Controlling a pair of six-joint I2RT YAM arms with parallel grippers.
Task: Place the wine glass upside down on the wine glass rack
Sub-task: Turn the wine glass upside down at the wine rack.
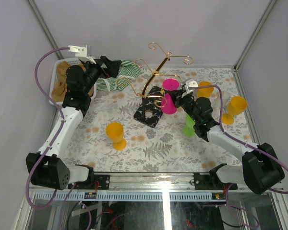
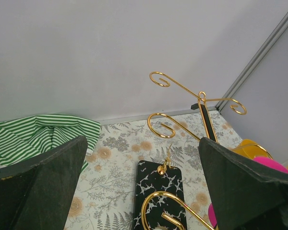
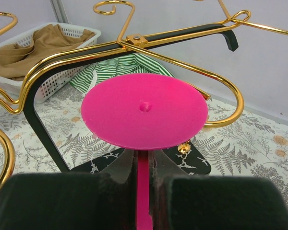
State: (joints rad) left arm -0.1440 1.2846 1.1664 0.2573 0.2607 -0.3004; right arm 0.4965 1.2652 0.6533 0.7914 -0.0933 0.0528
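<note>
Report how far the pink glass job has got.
Done: the pink wine glass is lifted and inverted, foot up. In hand: the right pincer is shut on its stem, the foot beside the rack. Remaining: slide it onto a gold arm and let go. The left pincer is open, holding nothing.
</note>
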